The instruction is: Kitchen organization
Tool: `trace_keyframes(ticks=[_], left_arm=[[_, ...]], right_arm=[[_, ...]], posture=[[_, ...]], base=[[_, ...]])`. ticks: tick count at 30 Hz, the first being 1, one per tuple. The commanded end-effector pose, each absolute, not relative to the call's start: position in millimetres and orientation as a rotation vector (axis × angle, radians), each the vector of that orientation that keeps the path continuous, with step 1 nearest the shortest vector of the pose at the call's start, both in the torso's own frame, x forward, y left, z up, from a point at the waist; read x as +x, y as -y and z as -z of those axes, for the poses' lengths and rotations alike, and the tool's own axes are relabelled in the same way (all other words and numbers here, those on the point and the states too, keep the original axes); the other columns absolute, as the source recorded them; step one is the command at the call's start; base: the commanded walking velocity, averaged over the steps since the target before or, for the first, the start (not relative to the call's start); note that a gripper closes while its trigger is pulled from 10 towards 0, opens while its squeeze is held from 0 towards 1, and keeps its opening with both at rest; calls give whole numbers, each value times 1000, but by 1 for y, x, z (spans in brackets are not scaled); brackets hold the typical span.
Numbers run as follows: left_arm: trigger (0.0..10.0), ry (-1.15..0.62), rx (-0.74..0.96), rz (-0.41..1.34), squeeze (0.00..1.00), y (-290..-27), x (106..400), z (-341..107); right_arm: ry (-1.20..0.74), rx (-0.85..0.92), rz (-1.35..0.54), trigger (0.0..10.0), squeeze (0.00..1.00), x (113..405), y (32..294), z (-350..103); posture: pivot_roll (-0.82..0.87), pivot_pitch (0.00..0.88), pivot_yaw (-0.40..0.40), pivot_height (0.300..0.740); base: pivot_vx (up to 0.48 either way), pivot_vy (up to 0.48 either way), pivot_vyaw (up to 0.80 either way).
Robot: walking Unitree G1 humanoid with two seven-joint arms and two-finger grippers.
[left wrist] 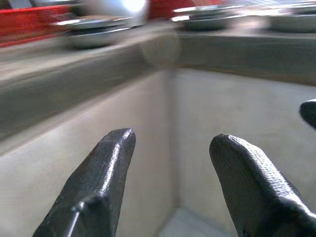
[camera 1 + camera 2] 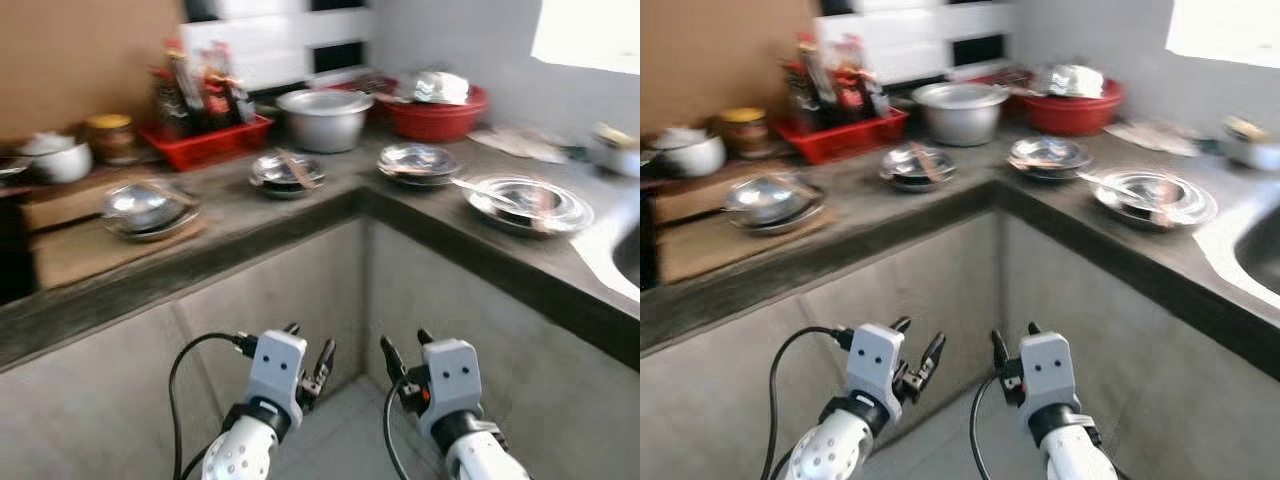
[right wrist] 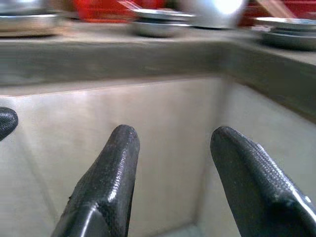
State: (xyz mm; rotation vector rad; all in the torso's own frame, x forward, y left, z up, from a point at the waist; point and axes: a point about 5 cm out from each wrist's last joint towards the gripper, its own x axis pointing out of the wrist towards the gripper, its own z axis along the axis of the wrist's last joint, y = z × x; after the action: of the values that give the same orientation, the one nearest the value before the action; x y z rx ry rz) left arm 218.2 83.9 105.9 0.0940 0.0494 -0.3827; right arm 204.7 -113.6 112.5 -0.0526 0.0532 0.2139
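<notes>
left gripper [image 2: 308, 352]: low in front of the counter's concrete face, fingers spread apart, nothing between them.
right gripper [image 2: 403, 352]: level with its partner just beside it, also parted and empty, pointing into the corner.
counter [image 2: 300, 215]: an l-shaped dark ledge above both grippers; every task item sits up there, well clear of the fingers.
nearest dishes: a steel bowl [image 2: 287, 172] with something lying across it sits near the inner corner; a second bowl [image 2: 417, 160] is just past the corner to the right.
right run: a wide steel plate [image 2: 528, 205] with a spoon on it, close to the pale sink edge.
left run: a shiny bowl [image 2: 148, 208] resting on a board.
back row: a big pot [image 2: 325, 119], a red basin [image 2: 440, 115], a red tray [image 2: 205, 142] of bottles.
step in hand: looks like the approach, nothing picked yet.
how to do it well: raise the arms above the ledge first, settle the blurred view, then come down onto one bowl's rim.
</notes>
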Motion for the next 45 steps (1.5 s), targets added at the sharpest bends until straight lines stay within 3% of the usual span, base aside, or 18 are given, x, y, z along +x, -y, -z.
trace_keyframes(ticks=[1,14,28,43,44,45], left_arm=[[10000,-45,109,367,0,-89,220,-108],[10000,-53,112,378,0,-86,221,-108],[10000,-69,111,372,0,-85,221,-106],[10000,-78,102,375,0,-86,223,-104],[10000,-75,100,379,0,-86,222,-104],[10000,-72,102,385,0,-85,222,-104]], right_arm=[[-39,-37,-237,10000,0,206,107,-115],[-38,-39,-244,10000,0,209,107,-116],[-14,-41,-231,10000,0,218,112,-119],[42,-85,-127,10000,0,239,132,-129],[53,-81,-108,10000,1000,239,136,-130],[59,-82,-105,10000,1000,240,136,-131]], posture=[[-8,0,-4,740],[-12,0,1,740],[-10,0,0,740],[-5,0,-4,740],[-7,0,-3,740],[-7,0,-3,740]], base=[[364,0,800],[348,0,745],[0,0,800],[0,0,34],[0,0,0],[0,0,0]])
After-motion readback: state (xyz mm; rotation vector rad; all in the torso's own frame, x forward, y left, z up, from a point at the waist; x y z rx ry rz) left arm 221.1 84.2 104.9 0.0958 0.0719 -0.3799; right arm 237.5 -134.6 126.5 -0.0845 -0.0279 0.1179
